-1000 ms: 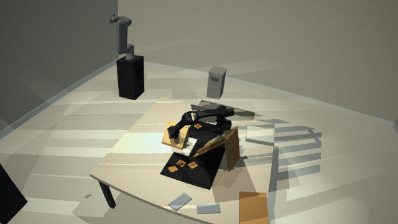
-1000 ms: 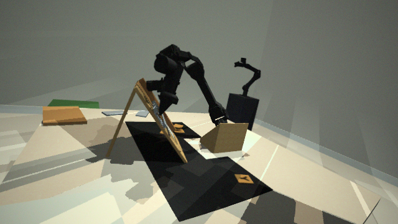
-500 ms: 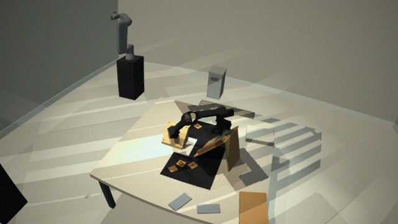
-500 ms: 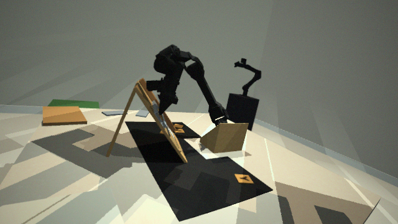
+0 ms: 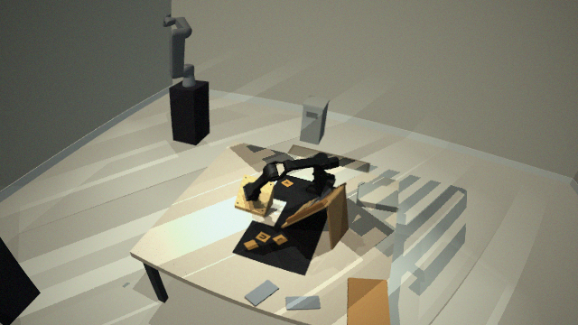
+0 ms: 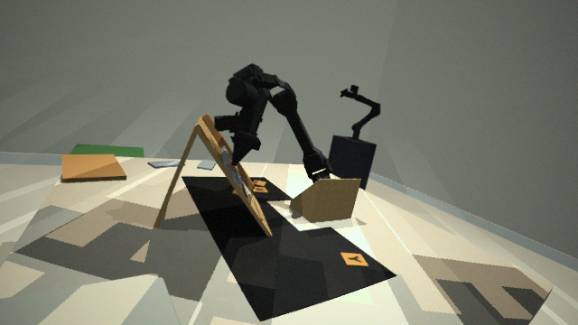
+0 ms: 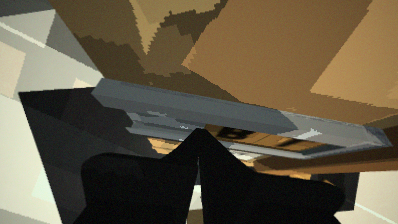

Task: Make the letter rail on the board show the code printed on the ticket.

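"Pincer (image 6: 234, 163) (image 7: 200, 133)?"

"Clenched on nothing, by the rail (image 7: 195, 107); a tile marked B (image 7: 231, 133) sits in it."

"Step?"

"Probably pushing home; next, press along the rail, gently."

"Contact?"

"Can't tell."

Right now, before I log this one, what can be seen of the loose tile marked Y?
The Y tile is a thin, square, orange piece, wood-like in look, with a dark Y on its upper face. It lies flat, letter up, on the black mat, well apart from the cluster of other loose tiles. Only the mat touches it. Its underside is hidden.
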### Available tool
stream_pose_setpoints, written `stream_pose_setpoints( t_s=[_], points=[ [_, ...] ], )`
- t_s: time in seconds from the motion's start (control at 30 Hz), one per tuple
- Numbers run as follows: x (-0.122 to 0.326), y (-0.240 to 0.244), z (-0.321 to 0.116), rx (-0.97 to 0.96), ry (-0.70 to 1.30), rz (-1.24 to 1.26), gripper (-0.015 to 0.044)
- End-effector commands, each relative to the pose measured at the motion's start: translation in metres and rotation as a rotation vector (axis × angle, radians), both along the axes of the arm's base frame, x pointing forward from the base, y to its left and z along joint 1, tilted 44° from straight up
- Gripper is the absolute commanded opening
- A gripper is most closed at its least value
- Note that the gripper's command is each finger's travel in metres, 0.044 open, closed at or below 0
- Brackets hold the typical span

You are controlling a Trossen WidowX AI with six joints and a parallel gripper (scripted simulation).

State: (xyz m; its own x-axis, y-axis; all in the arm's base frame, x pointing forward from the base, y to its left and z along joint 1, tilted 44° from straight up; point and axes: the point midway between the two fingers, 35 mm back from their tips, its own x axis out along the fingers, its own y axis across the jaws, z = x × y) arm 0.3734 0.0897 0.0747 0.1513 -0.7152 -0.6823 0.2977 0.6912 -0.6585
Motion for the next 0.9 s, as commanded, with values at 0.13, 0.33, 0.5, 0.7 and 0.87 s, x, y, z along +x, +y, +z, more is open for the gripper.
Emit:
stream_pose_setpoints(
  t_s=[0.13, 0.33, 0.5, 0.7, 0.87],
  points=[
    [-0.008, 0.007, 0.004, 0.000, -0.001, -0.004, 0.0000],
    [-0.015, 0.013, 0.006, 0.000, 0.000, -0.004, 0.0000],
    [-0.019, 0.015, 0.008, 0.000, 0.000, -0.004, 0.0000],
    [-0.061, 0.047, 0.045, -0.125, -0.171, 0.166, 0.0157],
    [-0.110, 0.071, 0.084, -0.199, -0.399, 0.388, 0.0289]
  ],
)
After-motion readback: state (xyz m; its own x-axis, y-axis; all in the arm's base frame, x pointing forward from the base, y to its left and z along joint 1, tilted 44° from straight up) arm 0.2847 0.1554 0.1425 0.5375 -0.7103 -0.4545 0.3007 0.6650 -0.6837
